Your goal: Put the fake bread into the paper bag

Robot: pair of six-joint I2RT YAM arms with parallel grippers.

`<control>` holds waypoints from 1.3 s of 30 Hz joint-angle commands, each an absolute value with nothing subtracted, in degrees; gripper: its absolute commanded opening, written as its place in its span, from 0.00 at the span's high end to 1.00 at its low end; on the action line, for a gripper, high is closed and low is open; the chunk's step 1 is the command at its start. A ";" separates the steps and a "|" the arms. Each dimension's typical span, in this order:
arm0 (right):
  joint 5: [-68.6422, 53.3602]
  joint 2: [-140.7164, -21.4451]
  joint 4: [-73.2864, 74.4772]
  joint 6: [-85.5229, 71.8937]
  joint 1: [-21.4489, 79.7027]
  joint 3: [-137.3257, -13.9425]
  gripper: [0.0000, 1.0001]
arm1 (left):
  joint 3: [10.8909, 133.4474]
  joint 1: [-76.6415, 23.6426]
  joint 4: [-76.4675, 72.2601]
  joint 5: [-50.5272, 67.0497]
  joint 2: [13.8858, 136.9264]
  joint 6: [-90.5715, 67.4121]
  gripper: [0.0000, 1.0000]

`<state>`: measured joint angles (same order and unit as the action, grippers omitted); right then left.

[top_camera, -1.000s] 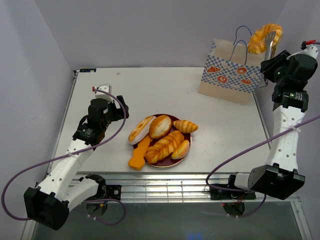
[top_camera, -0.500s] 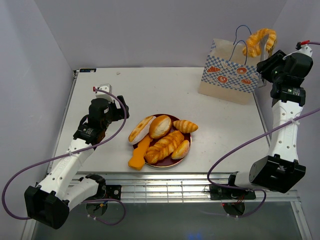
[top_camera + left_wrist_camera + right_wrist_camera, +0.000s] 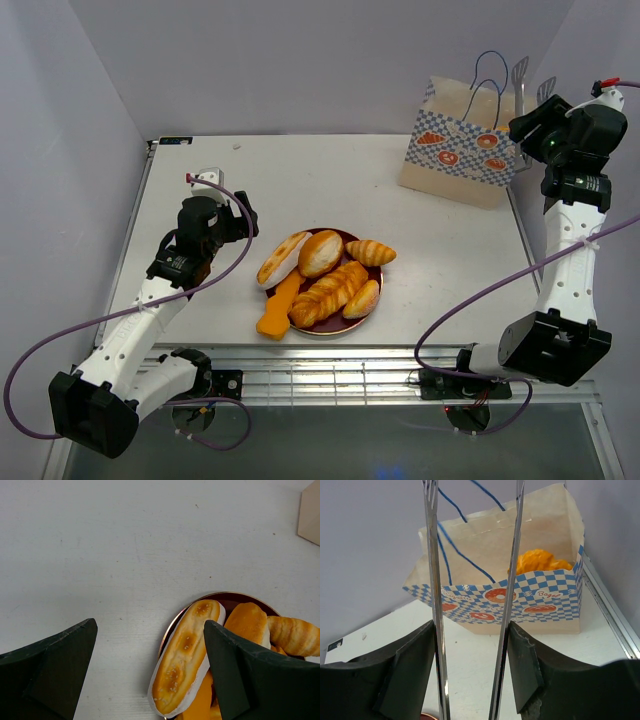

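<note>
The paper bag (image 3: pixel 455 150) stands at the table's far right. My right gripper (image 3: pixel 532 122) is raised beside it, partly open, holding metal tongs (image 3: pixel 520 78) whose arms are spread and empty above the bag's mouth. In the right wrist view the gripper (image 3: pixel 470 627) holds the tongs (image 3: pixel 432 580), and an orange pastry (image 3: pixel 537 560) lies inside the bag (image 3: pixel 520 595). More fake bread is on the dark red plate (image 3: pixel 345 235): oval roll (image 3: pixel 283 258), round bun (image 3: pixel 320 252), croissant (image 3: pixel 371 252) and braided loaf (image 3: pixel 330 292). An orange wedge (image 3: pixel 278 308) lies at the plate's left edge. My left gripper (image 3: pixel 245 215) is open and empty, left of the plate.
In the left wrist view the open left gripper (image 3: pixel 150 625) hangs over bare table, with the oval roll (image 3: pixel 187 655), the bun (image 3: pixel 247 625) and the plate's rim (image 3: pixel 235 596) between and beyond its fingers. Grey walls close in on the table's back and sides.
The golden braided pastry held in the tongs above the bag has dropped into the bag. The tongs have opened and are now empty. The left arm has not moved.
</note>
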<state>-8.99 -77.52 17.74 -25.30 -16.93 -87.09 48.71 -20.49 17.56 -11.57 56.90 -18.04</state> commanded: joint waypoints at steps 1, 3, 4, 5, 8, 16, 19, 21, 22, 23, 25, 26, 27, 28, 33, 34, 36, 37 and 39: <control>-10.63 -75.59 13.89 -25.84 -17.31 -87.98 0.38 | 50.01 -20.65 17.05 -12.22 56.60 -18.02 0.02; -11.07 -75.15 14.24 -25.93 -17.31 -88.42 0.38 | 49.92 -20.65 17.05 -12.39 56.60 -18.02 0.02; -11.16 -74.45 14.33 -25.93 -17.23 -88.42 0.38 | 50.01 -20.65 17.05 -12.39 56.51 -18.02 0.02; -11.16 -74.18 14.41 -26.01 -17.23 -88.24 0.38 | 49.92 -20.65 17.05 -12.22 56.43 -17.93 0.02; -11.60 -72.08 13.98 -27.07 -17.14 -87.19 0.38 | 50.18 -20.65 16.96 -10.21 56.08 -17.23 0.11; -14.68 -66.19 14.50 -28.30 -16.00 -84.64 0.39 | 50.10 -20.65 17.05 -11.86 56.25 -17.67 0.02; -15.38 -63.03 14.59 -28.47 -13.63 -83.24 0.40 | 50.10 -20.65 17.14 -12.65 56.08 -17.67 0.02; -16.60 -61.62 13.97 -28.83 -10.64 -81.39 0.41 | 50.27 -20.65 17.31 -12.83 56.07 -17.67 0.02; -16.61 -60.39 14.50 -28.83 -9.50 -80.95 0.41 | 50.27 -20.65 17.31 -13.09 55.81 -17.67 0.02; -16.61 -59.68 14.94 -28.48 -6.97 -79.82 0.41 | 50.27 -20.65 17.40 -13.27 55.81 -17.58 0.02; -16.26 -57.50 15.82 -27.43 -4.49 -78.67 0.41 | 50.27 -20.65 17.40 -14.14 55.64 -17.58 0.02; -16.09 -56.61 16.26 -27.25 -2.13 -77.01 0.41 | 50.27 -20.65 17.40 -14.41 55.63 -17.58 0.02; -16.69 -55.82 16.35 -26.55 -1.07 -76.12 0.41 | 50.27 -20.65 17.40 -14.68 55.72 -17.58 0.02; -17.05 -54.24 16.43 -26.37 -0.18 -75.16 0.41 | 50.27 -20.57 17.49 -15.20 55.72 -17.58 0.02; -22.22 -50.11 17.93 -22.25 7.81 -66.13 0.42 | 50.36 -20.65 17.75 -16.78 55.37 -17.49 0.02; -23.37 -49.84 17.84 -21.37 8.87 -64.35 0.42 | 50.36 -20.65 17.75 -17.05 55.37 -17.49 0.02; -26.35 -49.66 18.45 -19.70 11.42 -59.36 0.43 | 50.36 -20.65 17.75 -18.36 55.28 -17.40 0.02; -26.89 -49.83 20.11 -17.60 12.30 -58.02 0.43 | 50.36 -20.65 17.84 -18.72 55.20 -17.32 0.02; -26.29 -49.57 22.31 -15.39 14.67 -54.95 0.42 | 50.36 -20.65 17.84 -19.51 55.11 -17.31 0.02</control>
<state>-23.27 -49.41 19.90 -20.82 12.29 -58.46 48.71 -20.49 17.61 -17.02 56.60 -17.61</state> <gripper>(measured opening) 0.579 0.979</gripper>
